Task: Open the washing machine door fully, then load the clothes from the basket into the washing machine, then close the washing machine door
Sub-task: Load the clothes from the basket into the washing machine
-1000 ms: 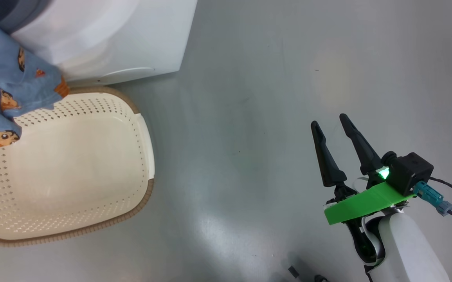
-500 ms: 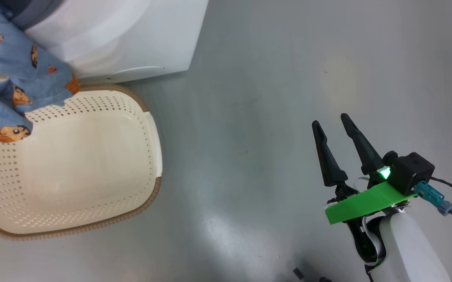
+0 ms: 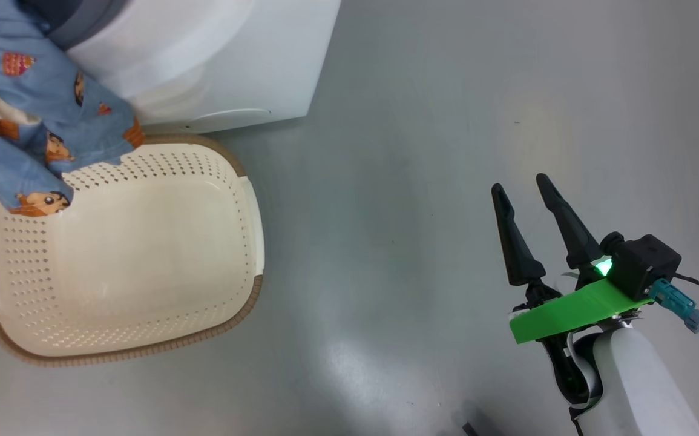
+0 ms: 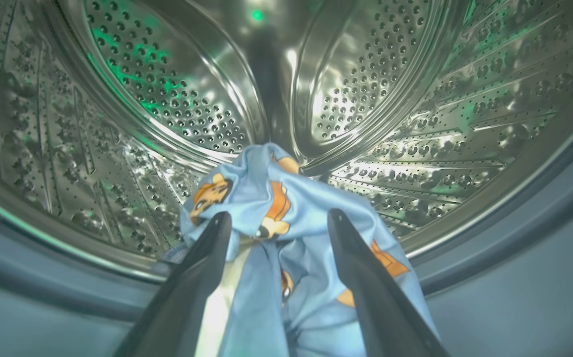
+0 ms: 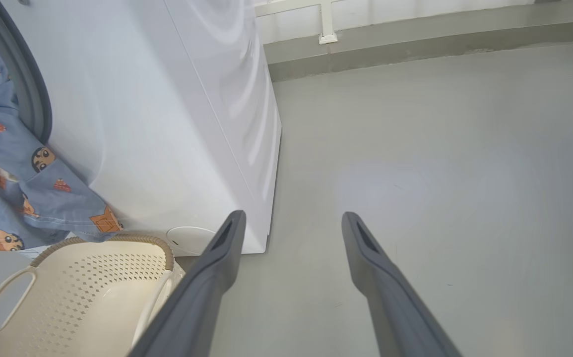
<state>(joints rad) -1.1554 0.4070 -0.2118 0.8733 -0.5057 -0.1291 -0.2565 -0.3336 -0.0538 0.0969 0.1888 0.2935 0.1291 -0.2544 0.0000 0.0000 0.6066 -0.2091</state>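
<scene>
The clothes point(image 4: 266, 183) bunch between the left end effector's point(image 4: 279, 216) spread fingers point(image 4: 207, 258); drum point(image 4: 167, 99) beyond.

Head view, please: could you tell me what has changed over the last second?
The camera turned left, so everything slid right and the left handle of the basket came in. The clothes stay draped from the washing machine; the right gripper stays open.

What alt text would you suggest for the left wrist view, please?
The open left gripper straddles blue cartoon-print clothes at the mouth of the washing machine, whose shiny perforated steel drum curves behind; a grey rubber ring runs along the bottom.
</scene>
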